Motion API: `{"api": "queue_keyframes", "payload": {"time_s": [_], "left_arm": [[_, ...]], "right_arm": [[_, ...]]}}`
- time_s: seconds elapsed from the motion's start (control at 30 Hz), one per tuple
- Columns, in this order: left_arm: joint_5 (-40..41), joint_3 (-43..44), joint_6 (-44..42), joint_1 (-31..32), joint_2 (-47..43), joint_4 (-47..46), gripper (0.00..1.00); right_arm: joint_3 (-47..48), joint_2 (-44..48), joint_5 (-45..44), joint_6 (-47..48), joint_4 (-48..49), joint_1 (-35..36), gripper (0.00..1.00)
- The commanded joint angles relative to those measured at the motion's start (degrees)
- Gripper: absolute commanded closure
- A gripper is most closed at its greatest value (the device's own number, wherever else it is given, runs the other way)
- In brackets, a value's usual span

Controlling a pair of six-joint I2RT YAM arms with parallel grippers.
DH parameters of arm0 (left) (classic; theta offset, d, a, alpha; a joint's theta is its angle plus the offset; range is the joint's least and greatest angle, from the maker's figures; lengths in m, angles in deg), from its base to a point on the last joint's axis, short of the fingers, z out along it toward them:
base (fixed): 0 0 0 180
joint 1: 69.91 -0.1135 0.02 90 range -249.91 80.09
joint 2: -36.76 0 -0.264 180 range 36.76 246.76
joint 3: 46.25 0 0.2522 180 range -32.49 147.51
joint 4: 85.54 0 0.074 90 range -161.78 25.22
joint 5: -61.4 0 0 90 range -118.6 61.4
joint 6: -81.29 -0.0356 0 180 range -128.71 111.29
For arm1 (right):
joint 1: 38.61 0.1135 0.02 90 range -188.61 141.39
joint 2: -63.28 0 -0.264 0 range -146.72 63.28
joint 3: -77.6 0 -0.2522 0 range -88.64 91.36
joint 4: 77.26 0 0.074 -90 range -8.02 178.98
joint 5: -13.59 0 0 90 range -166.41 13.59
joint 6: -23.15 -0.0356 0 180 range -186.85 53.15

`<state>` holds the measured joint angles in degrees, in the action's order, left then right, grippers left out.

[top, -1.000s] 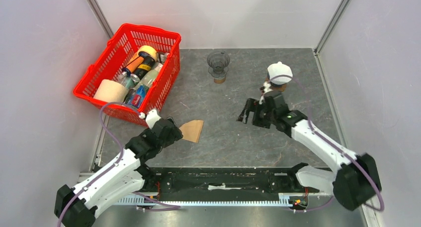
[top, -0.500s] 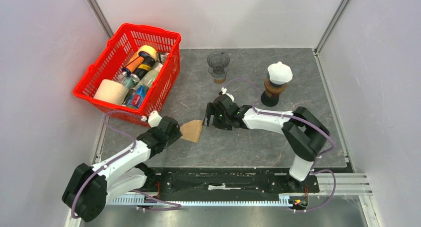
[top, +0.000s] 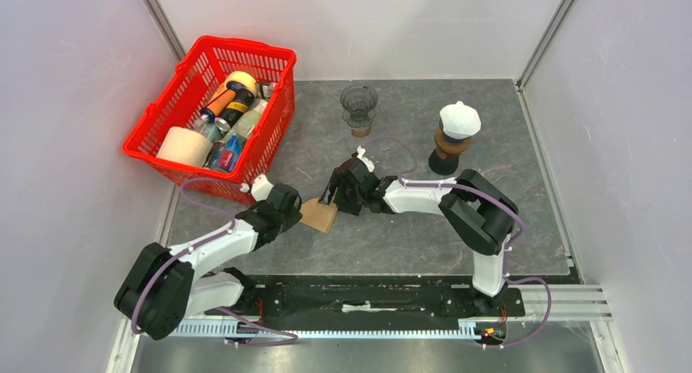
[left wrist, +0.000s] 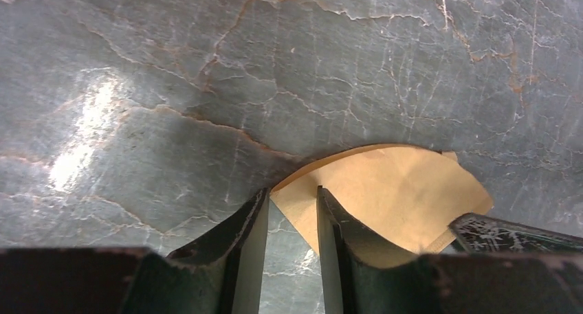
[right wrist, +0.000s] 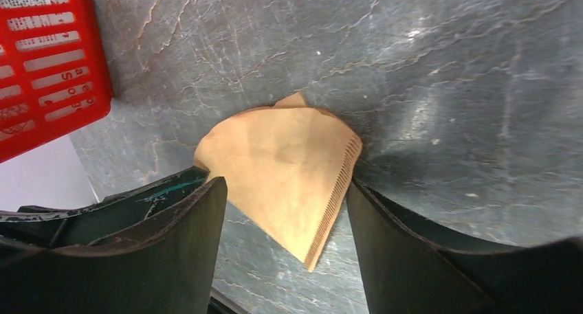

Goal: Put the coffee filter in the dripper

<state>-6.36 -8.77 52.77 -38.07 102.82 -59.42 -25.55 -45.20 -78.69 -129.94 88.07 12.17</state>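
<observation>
Your coffee filter (top: 320,217) lies flat on the table (top: 408,234), just left of the middle of the overhead view and well apart from the dripper (top: 359,104) near the top centre. Your left gripper (top: 295,213) meets it from the lower left. In its wrist view the fingers (left wrist: 251,231) stand a narrow gap apart, unclenched, with the filter's near corner between them. Your right gripper (top: 330,195) reaches in from the upper right, jaws spread wide and grasping nothing. The filter lies between its fingers (right wrist: 405,245), ribbed seam just beside the one at frame right.
</observation>
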Motion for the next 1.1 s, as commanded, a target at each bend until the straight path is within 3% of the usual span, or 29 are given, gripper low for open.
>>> {"api": "queue_keyframes", "payload": {"time_s": [0.0, 0.27, 0.4, 0.53, 0.67, 0.87, 1.07], "left_arm": [[-7.7, 0.3, -3.8, -0.1, 4.2, -0.2, 0.62], [-9.0, 0.1, -3.5, -0.1, 4.5, -0.4, 0.65], [-8.8, 0.2, -3.5, -0.1, 3.9, 0.1, 0.65], [-8.7, 1.1, -4.0, -0.1, 1.9, 2.2, 0.64], [-9.3, 1.5, -5.4, -0.1, -5.1, 5.3, 0.50], [-15.4, 3.4, -11.1, -0.1, -21.3, 10.3, 0.15], [-29.2, 7.5, -17.0, -0.1, -32.2, 10.0, 0.02]], "right_arm": [[0.6, -3.5, 0.5, -3.7, 0.5, 1.1, 0.29], [-0.8, -4.0, 0.9, -6.1, 6.3, 1.2, 0.40], [-1.5, -2.7, -0.3, -5.4, 6.6, 1.2, 0.66], [-2.6, -0.1, -1.5, -0.9, 7.2, 1.2, 1.00], [-3.5, 4.6, -2.2, 5.8, 8.0, 1.2, 1.00], [-4.3, 17.9, 2.1, 24.6, 3.3, 0.8, 1.00], [-4.7, 32.8, 14.9, 43.6, -13.3, -2.2, 1.00]]}}
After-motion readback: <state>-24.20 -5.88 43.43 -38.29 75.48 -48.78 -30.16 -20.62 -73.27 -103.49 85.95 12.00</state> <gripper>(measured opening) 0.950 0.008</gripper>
